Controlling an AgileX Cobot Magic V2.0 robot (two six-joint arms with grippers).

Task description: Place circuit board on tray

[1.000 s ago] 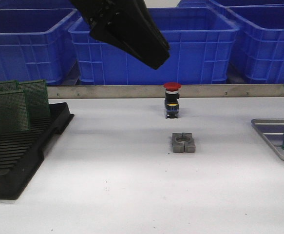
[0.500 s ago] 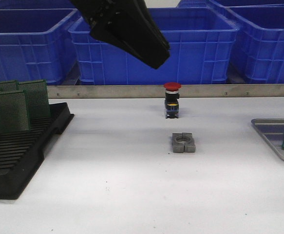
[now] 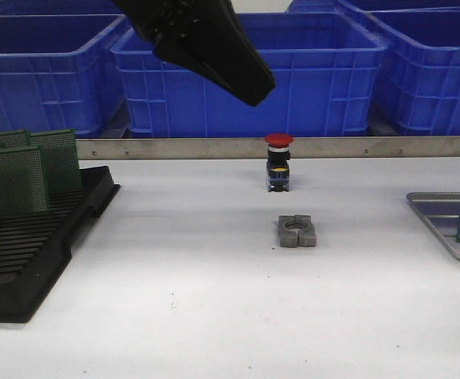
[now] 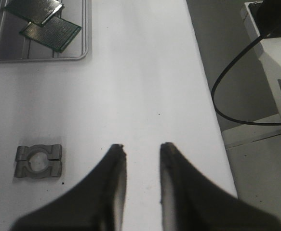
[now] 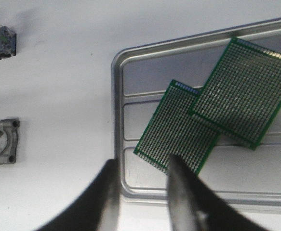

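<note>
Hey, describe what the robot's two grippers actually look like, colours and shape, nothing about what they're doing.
Both are matte black. The left gripper has two smooth fingers that curve inward and taper to narrow, slightly chipped tips. From the front it shows as a dark wedge-shaped housing. The right gripper has the same black tapered fingers, blurred up close. No markings, sleeves or cables show on either.

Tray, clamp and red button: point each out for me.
Tray (image 5: 117, 86), right wrist view, bare rim.
Clamp (image 3: 297, 232), front view, top face.
Red button (image 3: 278, 140), front view, red cap.
</note>
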